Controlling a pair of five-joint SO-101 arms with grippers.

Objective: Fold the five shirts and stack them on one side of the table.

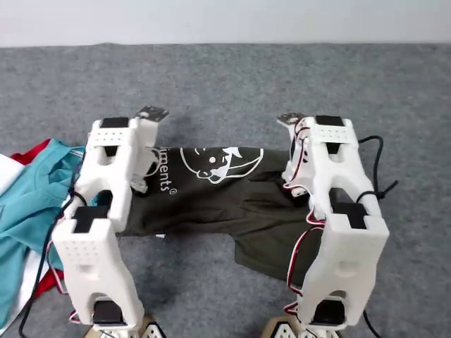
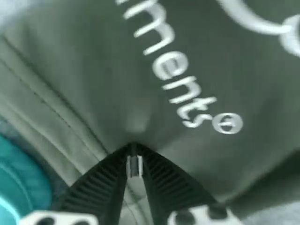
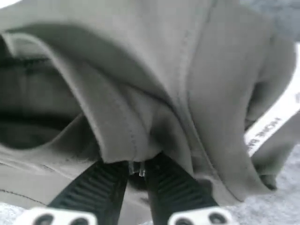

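Observation:
A dark olive shirt (image 1: 218, 193) with a white print lies spread across the grey table between my two arms. My left gripper (image 2: 133, 161) is shut on the shirt's left edge; the olive shirt (image 2: 187, 75) with its white lettering stretches away from the black fingers (image 2: 101, 187). My right gripper (image 3: 137, 168) is shut on a bunched fold of the olive shirt (image 3: 154, 79), near a white label (image 3: 272, 126). In the high view the left arm (image 1: 106, 190) covers the shirt's left end and the right arm (image 1: 331, 197) its right end.
A heap of other shirts, teal (image 1: 32, 197), white and red (image 1: 32, 151), lies at the table's left edge beside the left arm. Teal cloth (image 2: 18, 183) also borders the olive shirt. The grey carpet-like table surface (image 1: 232, 84) extends behind the arms.

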